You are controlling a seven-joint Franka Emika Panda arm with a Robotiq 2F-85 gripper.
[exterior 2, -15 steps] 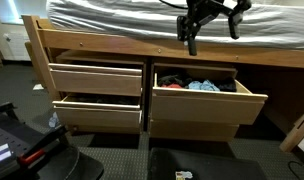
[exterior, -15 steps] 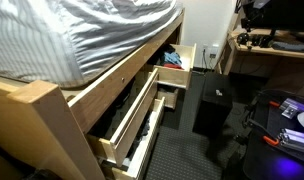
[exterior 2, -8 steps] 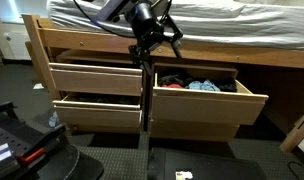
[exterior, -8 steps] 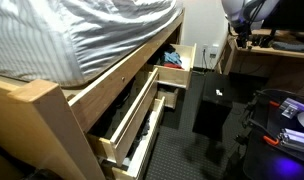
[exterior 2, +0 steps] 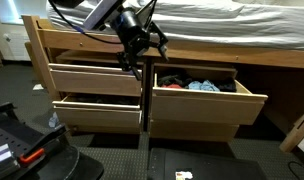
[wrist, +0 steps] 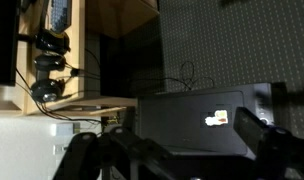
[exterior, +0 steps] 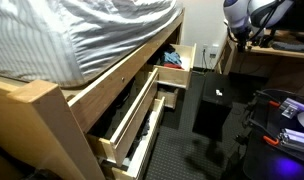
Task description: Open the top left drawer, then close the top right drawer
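Note:
The top left drawer [exterior 2: 96, 78] is light pine and stands pulled out a little; in an exterior view it shows as the long drawer [exterior: 129, 104] with black clothing. The top right drawer [exterior 2: 198, 96] stands well open with blue and red items inside; in an exterior view its near side and front edge show. My gripper [exterior 2: 132, 60] hangs in front of the bed frame, above the right end of the top left drawer, touching nothing. In the wrist view my gripper [wrist: 177, 150] is open, its dark fingers [wrist: 262, 130] spread wide and empty.
A lower pine drawer [exterior 2: 97, 110] stands open under the top left one. A black computer tower [exterior: 212, 105] stands on the floor before the drawers and shows in the wrist view [wrist: 192, 115]. A desk with cables [wrist: 52, 60] stands beyond. Black gear [exterior 2: 22, 150] sits at lower left.
My arm has swung left along the bed front, from above the top right drawer to above the right end of the top left drawer. The drawers have not moved.

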